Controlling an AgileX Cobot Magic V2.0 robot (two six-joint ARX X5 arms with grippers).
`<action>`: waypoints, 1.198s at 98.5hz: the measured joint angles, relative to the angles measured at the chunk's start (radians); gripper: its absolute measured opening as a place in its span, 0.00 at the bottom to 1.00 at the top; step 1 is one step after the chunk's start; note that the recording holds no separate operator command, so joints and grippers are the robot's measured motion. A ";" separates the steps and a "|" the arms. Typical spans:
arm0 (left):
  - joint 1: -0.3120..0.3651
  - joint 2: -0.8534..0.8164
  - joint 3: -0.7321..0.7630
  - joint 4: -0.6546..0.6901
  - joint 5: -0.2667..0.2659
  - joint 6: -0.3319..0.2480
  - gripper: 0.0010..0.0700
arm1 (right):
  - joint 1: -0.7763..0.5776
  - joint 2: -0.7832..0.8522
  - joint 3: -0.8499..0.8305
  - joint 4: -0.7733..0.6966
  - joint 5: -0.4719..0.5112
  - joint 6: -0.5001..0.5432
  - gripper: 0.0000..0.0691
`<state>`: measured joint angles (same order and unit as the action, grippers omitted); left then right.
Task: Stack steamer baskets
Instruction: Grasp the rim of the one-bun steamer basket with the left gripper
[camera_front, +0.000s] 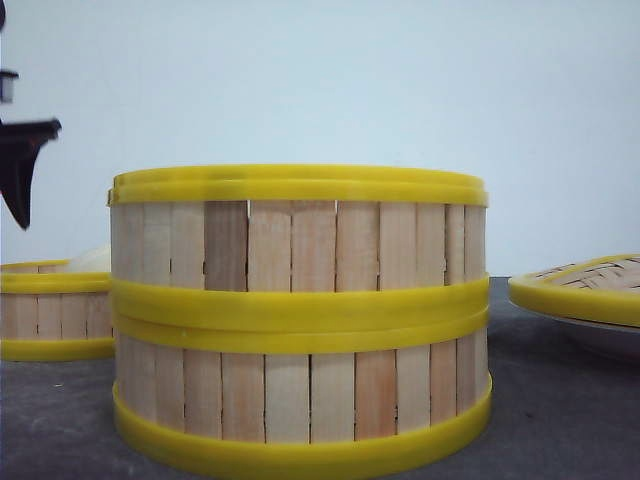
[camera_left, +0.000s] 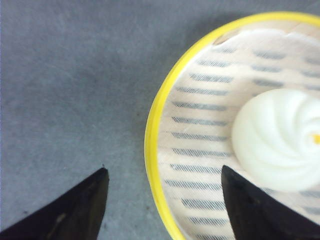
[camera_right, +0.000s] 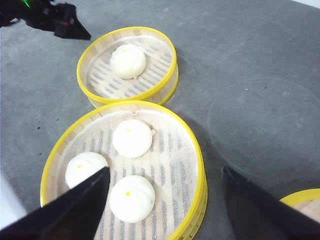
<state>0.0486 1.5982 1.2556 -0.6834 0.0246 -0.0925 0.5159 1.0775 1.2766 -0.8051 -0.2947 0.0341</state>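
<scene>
Your left gripper (camera_left: 162, 200) is wide open, holding nothing, its fingers still above the yellow rim of the single round slat-walled steamer basket (camera_left: 235, 125) with one white bun (camera_left: 277, 137), at the right of the left wrist frame. Right gripper (camera_right: 165, 200) also spread and empty, above the two-basket stack (camera_front: 300, 320) at front-view centre. Two stacked; third pending. Next: lower, close on that rim, lift, centre it over the stack.
</scene>
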 joint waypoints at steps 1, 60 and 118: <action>0.000 0.005 0.000 0.001 0.000 0.000 0.59 | 0.000 0.000 0.000 0.000 0.000 0.000 0.63; 0.002 0.146 0.000 0.038 -0.049 0.022 0.35 | 0.000 0.000 0.000 0.002 0.000 0.000 0.63; 0.001 0.146 0.000 0.036 -0.046 0.019 0.05 | 0.000 0.000 0.000 0.019 0.000 0.000 0.63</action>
<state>0.0494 1.7443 1.2556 -0.6476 -0.0216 -0.0738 0.5163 1.0775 1.2766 -0.7860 -0.2943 0.0341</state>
